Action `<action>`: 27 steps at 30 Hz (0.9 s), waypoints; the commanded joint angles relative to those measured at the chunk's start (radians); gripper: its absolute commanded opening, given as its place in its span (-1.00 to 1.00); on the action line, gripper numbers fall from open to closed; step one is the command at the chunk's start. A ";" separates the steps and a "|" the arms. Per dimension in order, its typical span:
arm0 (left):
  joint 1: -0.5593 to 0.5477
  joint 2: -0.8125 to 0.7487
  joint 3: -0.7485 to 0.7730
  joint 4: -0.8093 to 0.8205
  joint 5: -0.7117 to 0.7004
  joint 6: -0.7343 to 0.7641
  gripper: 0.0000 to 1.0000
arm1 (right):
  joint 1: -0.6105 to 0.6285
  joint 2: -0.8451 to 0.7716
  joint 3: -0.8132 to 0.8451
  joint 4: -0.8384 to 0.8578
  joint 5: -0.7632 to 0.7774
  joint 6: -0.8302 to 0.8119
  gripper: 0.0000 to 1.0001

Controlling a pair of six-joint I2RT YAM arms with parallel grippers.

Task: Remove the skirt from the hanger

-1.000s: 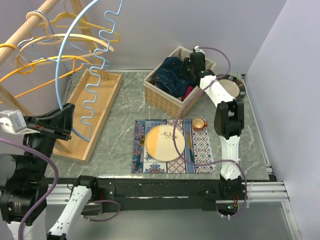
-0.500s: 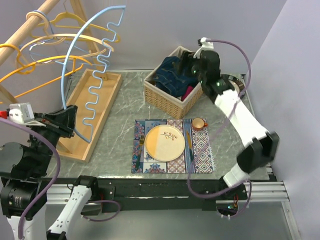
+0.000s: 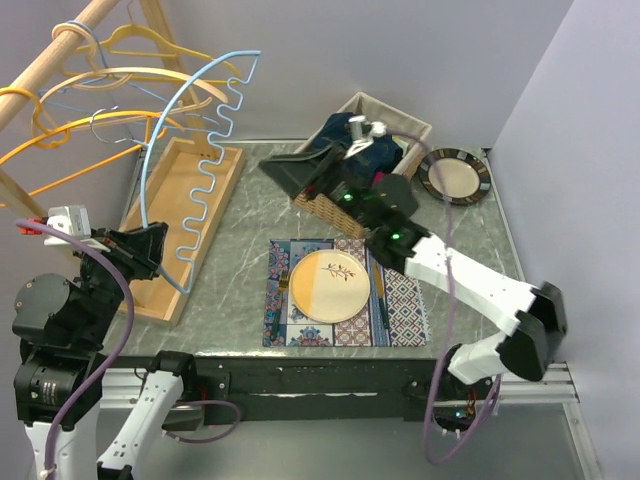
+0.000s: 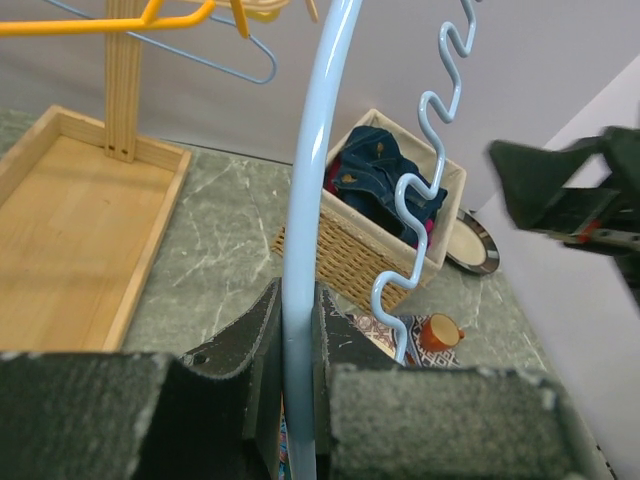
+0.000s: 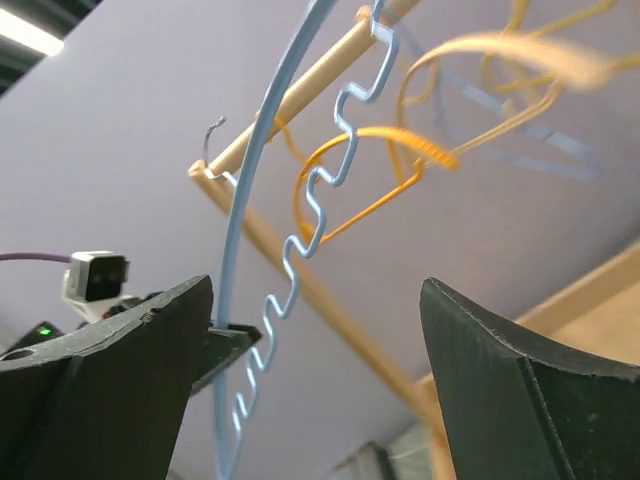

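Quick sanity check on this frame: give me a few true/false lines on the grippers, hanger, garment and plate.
1. The left gripper is shut on the blue hanger. True.
2. The right gripper is clamped on the hanger. False: its jaws stand wide open and hold nothing.
3. A garment hangs on the blue hanger. False: the hanger is bare, and the denim garment lies in the wicker basket.
4. The yellow plate sits on the patterned placemat. True.
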 commanded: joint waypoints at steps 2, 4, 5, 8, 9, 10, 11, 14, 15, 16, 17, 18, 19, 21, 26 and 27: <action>0.006 -0.014 -0.002 0.066 0.051 -0.009 -0.98 | 0.082 0.139 0.073 0.211 -0.065 0.193 0.76; 0.006 -0.019 -0.009 0.076 0.063 -0.008 -0.98 | 0.105 0.199 0.124 0.239 -0.096 0.216 0.75; 0.006 -0.020 -0.009 0.074 0.068 -0.008 -0.98 | 0.112 0.214 0.138 0.244 -0.102 0.222 0.72; 0.006 -0.017 -0.011 0.073 0.083 -0.011 -0.98 | 0.132 0.254 0.158 0.303 -0.118 0.239 0.68; 0.006 -0.017 -0.012 0.068 0.086 -0.011 -0.98 | 0.136 0.271 0.161 0.320 -0.133 0.253 0.67; 0.006 -0.017 -0.013 0.062 0.086 -0.008 -0.98 | 0.139 0.280 0.164 0.334 -0.139 0.261 0.66; 0.006 -0.019 -0.020 0.063 0.085 -0.006 -0.98 | 0.142 0.291 0.175 0.360 -0.144 0.267 0.62; 0.006 -0.023 -0.035 0.068 0.095 -0.005 -0.98 | 0.145 0.332 0.211 0.366 -0.168 0.285 0.33; 0.006 -0.023 -0.036 0.067 0.104 -0.005 -0.98 | 0.145 0.351 0.221 0.371 -0.174 0.298 0.19; 0.006 -0.023 -0.036 0.062 0.130 -0.003 -0.98 | 0.145 0.361 0.227 0.379 -0.187 0.308 -0.17; 0.006 -0.023 -0.034 0.051 0.144 0.000 -0.98 | 0.147 0.371 0.231 0.421 -0.194 0.322 -0.39; 0.006 -0.025 -0.032 0.047 0.160 0.005 -0.98 | 0.145 0.389 0.233 0.446 -0.202 0.353 -0.62; 0.006 -0.026 -0.034 0.040 0.196 0.011 -0.98 | 0.145 0.395 0.235 0.499 -0.222 0.370 -1.00; 0.006 -0.037 -0.045 0.028 0.256 0.021 -0.91 | 0.136 0.417 0.239 0.559 -0.252 0.420 -1.00; 0.004 -0.074 -0.078 0.050 0.428 0.014 0.11 | 0.113 0.505 0.290 0.869 -0.328 0.671 -1.00; 0.006 -0.080 -0.080 0.057 0.440 0.000 0.25 | 0.106 0.521 0.303 0.915 -0.332 0.710 -1.00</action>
